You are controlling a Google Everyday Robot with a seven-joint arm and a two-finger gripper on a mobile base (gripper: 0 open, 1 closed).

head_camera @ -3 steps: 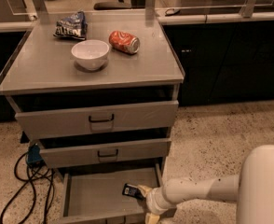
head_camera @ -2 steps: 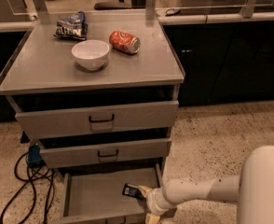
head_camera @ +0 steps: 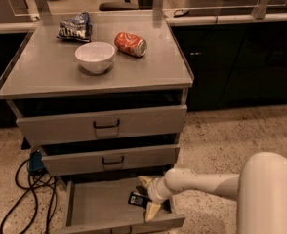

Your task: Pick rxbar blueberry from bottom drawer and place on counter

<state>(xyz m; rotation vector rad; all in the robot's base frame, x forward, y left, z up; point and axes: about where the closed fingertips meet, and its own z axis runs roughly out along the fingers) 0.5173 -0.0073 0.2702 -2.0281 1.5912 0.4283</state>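
Observation:
The bottom drawer (head_camera: 97,206) is pulled open at the foot of the cabinet. The rxbar blueberry (head_camera: 136,199), a small dark bar with pale marks, lies on the drawer's grey floor near its right side. My gripper (head_camera: 148,196) reaches into the drawer from the right on a white arm. It is open, with one pale finger (head_camera: 144,181) behind the bar's right end and the other in front of it. I cannot tell whether the fingers touch the bar. The grey counter (head_camera: 148,69) is the cabinet's top.
On the counter are a white bowl (head_camera: 95,57), a red soda can (head_camera: 131,44) lying on its side and a dark-blue snack bag (head_camera: 75,27). Two upper drawers (head_camera: 104,126) stand partly open above the bottom one. Black cables (head_camera: 29,189) lie on the floor at the left.

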